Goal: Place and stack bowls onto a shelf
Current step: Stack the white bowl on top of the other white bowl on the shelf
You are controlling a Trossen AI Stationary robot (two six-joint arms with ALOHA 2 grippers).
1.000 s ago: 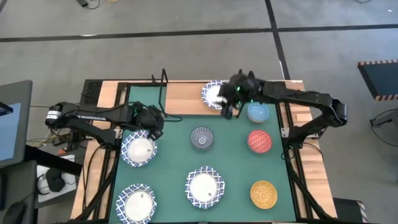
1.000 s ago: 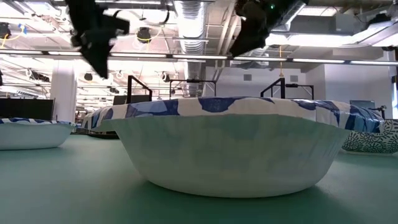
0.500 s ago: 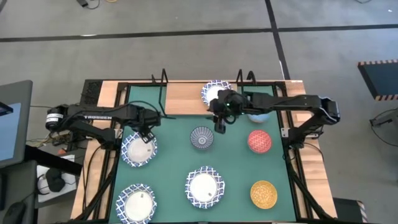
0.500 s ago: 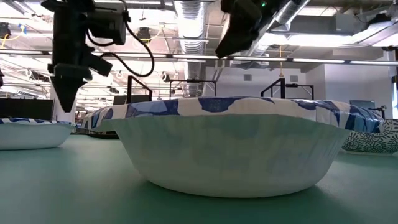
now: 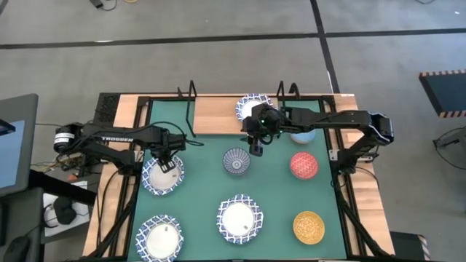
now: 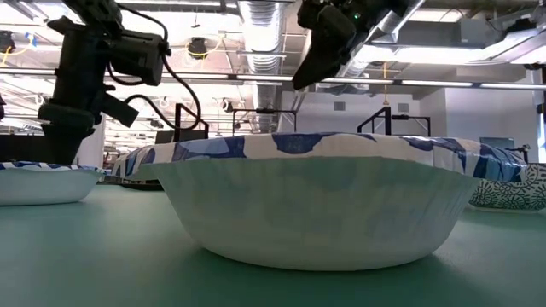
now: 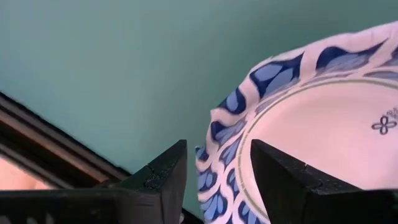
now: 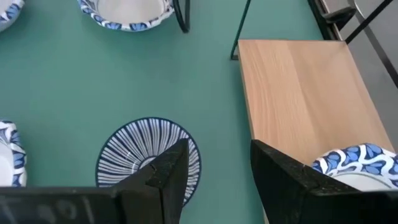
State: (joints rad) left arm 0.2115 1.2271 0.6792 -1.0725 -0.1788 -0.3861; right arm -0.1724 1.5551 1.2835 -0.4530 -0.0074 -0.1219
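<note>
Taking the green mat (image 5: 277,189) on the surface as a clock face in the overhead view, the near row lies along the bottom: a wide blue-and-white bowl at 7 o'clock (image 5: 158,237), another at 6 o'clock (image 5: 238,220) and the yellow-gold bowl (image 5: 309,226) at 5 o'clock. In the low view the 6 o'clock bowl fills the foreground.

Farther in, the left claw (image 5: 167,159) hangs over the wide bowl at 9 o'clock (image 5: 162,175). Its wrist view shows the two dark fingers (image 7: 163,180) parted, straddling that bowl's scalloped rim (image 7: 221,155); the claw looks released, though whether a finger touches the rim I cannot tell. The grey-blue patterned bowl (image 5: 237,161) sits at the centre of the mat, and the red bowl (image 5: 304,165) lies at 3 o'clock.

The right claw (image 5: 256,148) hovers just beyond the grey-blue bowl, toward 12 o'clock, at the near edge of the shelf (image 5: 215,115). Its fingers (image 8: 283,180) stand apart and empty, with the striped bowl (image 8: 146,155) below them in the right wrist view and the wooden board (image 8: 298,93) beside it.

Farthest away, the light wooden shelf with its black wire posts spans the 12 o'clock edge. A fourth wide blue-and-white bowl (image 5: 247,108) rests on the board, partly covered by the right arm. The light blue bowl (image 5: 302,135) sits at about 2 o'clock, mostly hidden beneath that arm.
</note>
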